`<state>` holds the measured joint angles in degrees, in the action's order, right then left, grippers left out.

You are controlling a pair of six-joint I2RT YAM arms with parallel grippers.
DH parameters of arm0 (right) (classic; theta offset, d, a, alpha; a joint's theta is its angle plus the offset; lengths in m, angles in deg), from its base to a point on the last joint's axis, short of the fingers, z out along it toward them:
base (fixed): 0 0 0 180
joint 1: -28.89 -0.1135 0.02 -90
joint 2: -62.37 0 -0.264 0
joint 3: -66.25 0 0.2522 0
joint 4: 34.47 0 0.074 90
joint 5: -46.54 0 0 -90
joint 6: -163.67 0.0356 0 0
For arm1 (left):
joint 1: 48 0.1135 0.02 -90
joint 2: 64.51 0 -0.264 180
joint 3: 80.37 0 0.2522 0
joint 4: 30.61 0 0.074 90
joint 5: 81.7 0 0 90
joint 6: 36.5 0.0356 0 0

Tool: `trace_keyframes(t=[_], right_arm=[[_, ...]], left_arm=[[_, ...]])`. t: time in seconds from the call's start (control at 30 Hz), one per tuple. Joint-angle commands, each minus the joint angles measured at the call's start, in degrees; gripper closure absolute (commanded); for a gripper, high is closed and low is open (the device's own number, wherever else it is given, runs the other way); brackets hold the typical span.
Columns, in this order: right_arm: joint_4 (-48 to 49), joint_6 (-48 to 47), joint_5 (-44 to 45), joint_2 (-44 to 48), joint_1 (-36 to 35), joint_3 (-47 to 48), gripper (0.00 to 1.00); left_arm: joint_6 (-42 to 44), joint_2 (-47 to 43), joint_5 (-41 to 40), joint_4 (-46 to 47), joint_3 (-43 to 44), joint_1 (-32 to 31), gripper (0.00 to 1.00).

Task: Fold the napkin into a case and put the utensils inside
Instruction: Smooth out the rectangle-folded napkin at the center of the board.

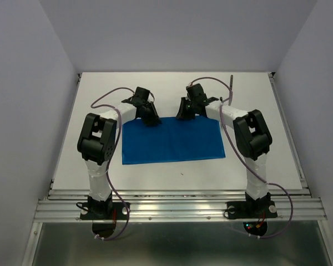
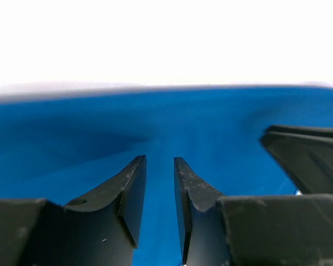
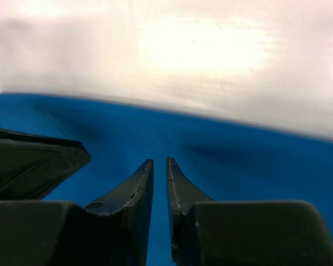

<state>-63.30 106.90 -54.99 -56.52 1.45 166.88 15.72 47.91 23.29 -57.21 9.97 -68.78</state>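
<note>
Little of the gripping itself can be seen. From above, both pincers' tips are hidden under their own black wrist housings, and the wrist cameras sit so low that the cloth fills the lower part of the view as a blur. A thin dark sliver (image 1: 231,83) stands by the far right edge of the white table (image 1: 255,166); it is too small to identify.

The bright blue napkin (image 1: 172,143), a soft plain cloth, lies flat in the middle of the table between the two arms. It forms a wide, roughly rectangular sheet with a slightly slanted right edge. Close up, the cloth (image 2: 155,116) shows shallow shadowed creases running toward the fingertips, and the same shows from the right wrist (image 3: 238,160).

Both white-wrapped arms rise from the near edge, bend at black elbows and reach inward. The left gripper (image 1: 151,118) and right gripper (image 1: 184,114) are down at the napkin's far edge, near each other.

The left gripper's (image 2: 160,159) jaws are drawn close, with a narrow slit showing blue. The right gripper's (image 3: 160,160) slit is thinner. Whether either pinches cloth cannot be told.
</note>
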Motion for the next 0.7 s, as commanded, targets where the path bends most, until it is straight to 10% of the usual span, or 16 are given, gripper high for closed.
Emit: trace_keyframes(t=[0.0,0.67], right_arm=[[0.83,0.78,-3.49,-5.98,0.02,8.82,0.80],[-0.13,0.08,6.87,-4.87,2.82,5.33,0.84]], left_arm=[[0.07,2.36,1.54,1.15,6.12,0.30,0.63],[2.89,9.57,-2.33,-1.75,9.64,0.74,0.63]])
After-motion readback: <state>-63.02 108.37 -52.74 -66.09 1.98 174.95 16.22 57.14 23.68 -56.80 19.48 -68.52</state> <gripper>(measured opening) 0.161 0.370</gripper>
